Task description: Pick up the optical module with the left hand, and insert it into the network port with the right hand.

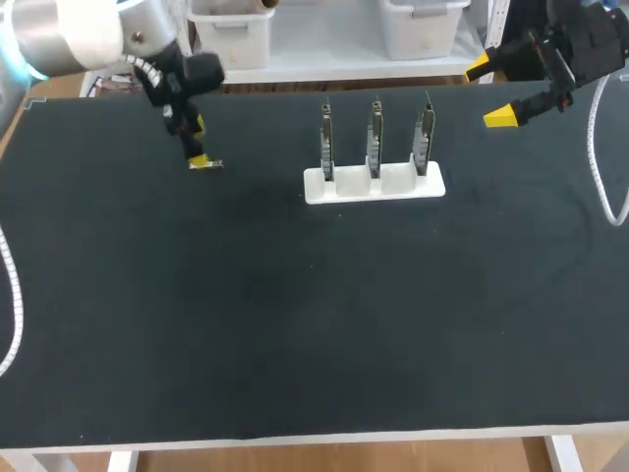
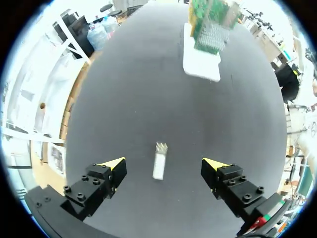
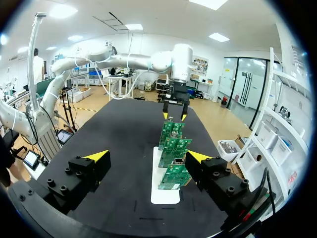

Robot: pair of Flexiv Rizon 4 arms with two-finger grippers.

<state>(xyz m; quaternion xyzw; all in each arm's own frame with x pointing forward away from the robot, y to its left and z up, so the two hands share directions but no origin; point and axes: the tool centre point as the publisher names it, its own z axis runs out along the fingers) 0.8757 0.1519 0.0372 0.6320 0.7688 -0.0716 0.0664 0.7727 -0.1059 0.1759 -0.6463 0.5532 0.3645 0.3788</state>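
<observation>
Optical module [image 2: 159, 161]: slim pale silver bar, one end ribbed. It is laid flat on the black desk [image 1: 295, 324], between the spread fingers of the left tool [image 1: 200, 142], and is touched by neither. White holder [image 1: 373, 185] with three upright green boards [image 1: 374, 138] is set well apart, mid-desk. Right tool [image 1: 488, 92]: fingers apart, nothing held, near the far right corner.

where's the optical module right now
In the head view the optical module lies on the table's left side, between the left gripper's open fingers and untouched by them, left of the white board holder.
</observation>
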